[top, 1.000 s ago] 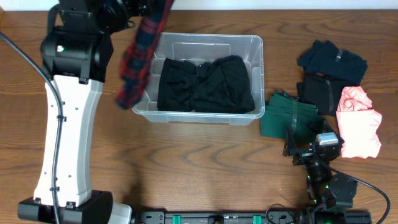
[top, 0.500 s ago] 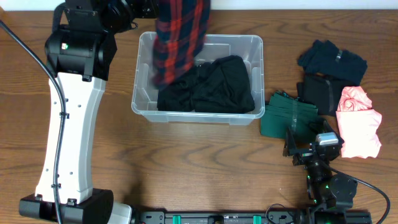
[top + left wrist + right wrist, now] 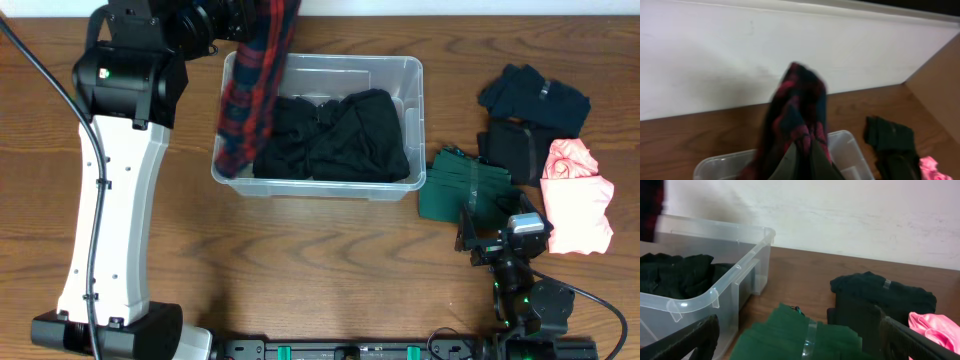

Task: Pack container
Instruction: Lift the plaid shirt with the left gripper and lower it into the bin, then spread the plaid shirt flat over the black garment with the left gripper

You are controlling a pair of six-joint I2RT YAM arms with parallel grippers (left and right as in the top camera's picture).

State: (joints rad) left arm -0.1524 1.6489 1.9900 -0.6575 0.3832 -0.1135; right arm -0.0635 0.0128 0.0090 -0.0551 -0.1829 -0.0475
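Large clear rectangular plastic container at the table's back, black folded garment across its floor, red-and-navy plaid cloth hanging above its left side, pinched in the left gripper, right gripper spread and empty off its right-front corner, dark green folded cloth just beside its right wall, wooden table stretching wide before its near rim

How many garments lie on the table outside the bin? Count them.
4: green garment beside the bin, black garment right of it, navy garment behind, pink garment rightmost. Some may be hidden.
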